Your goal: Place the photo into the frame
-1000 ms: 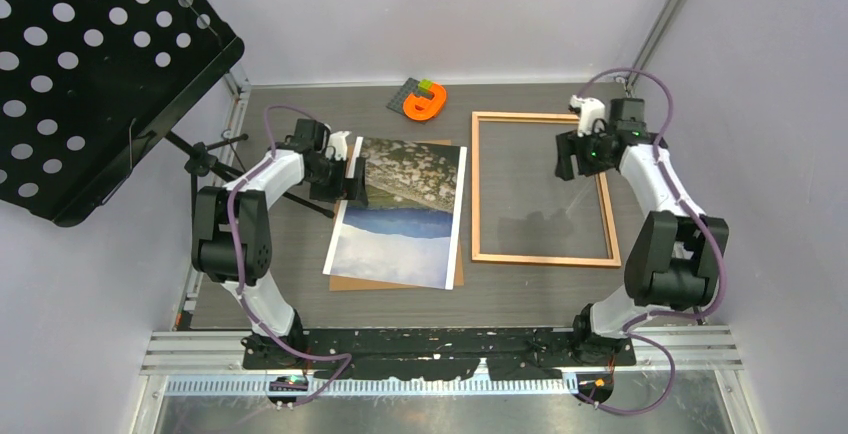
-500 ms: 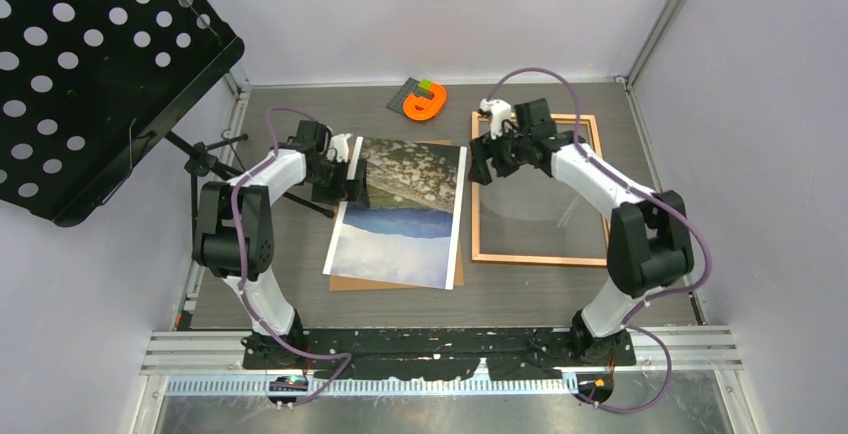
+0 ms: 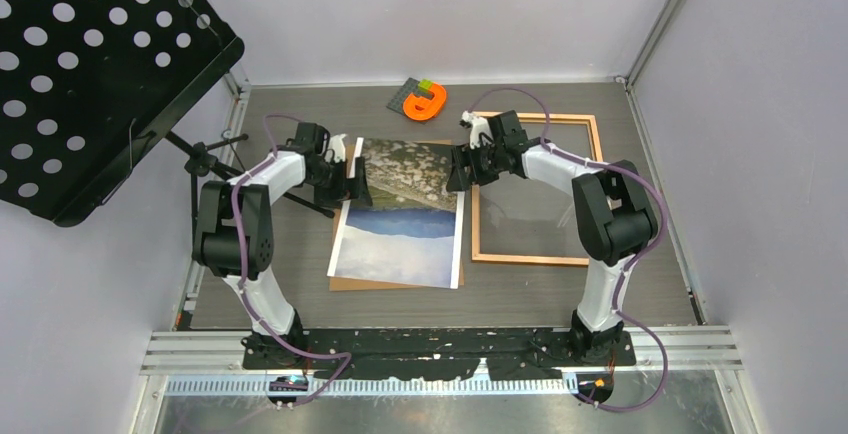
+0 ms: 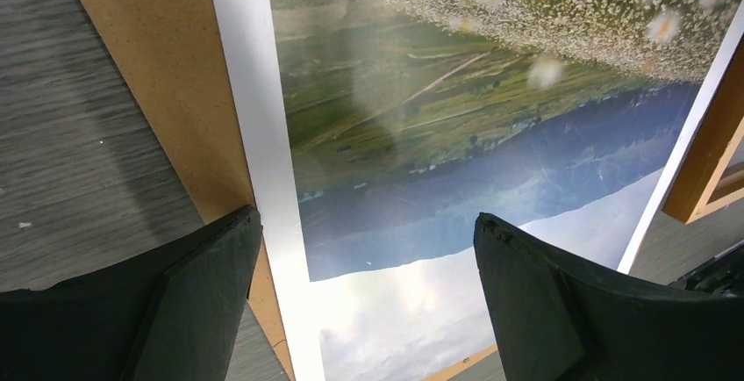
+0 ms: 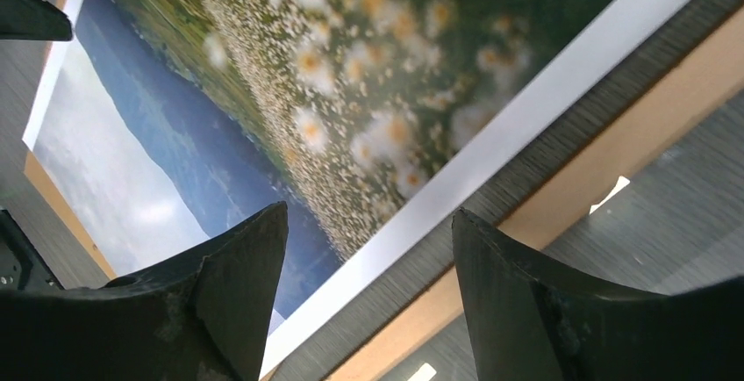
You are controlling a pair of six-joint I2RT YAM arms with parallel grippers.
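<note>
Paper landscape photo lies under my left pincer and right pincer, both spread, probably to lift into the orange-brown wooden frame

No text, label or number can be read

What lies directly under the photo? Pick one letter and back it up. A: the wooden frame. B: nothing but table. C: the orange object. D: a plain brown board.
D: a strip of the brown board shows past the left and near edges of the photo, while the frame lies apart to its right.
</note>
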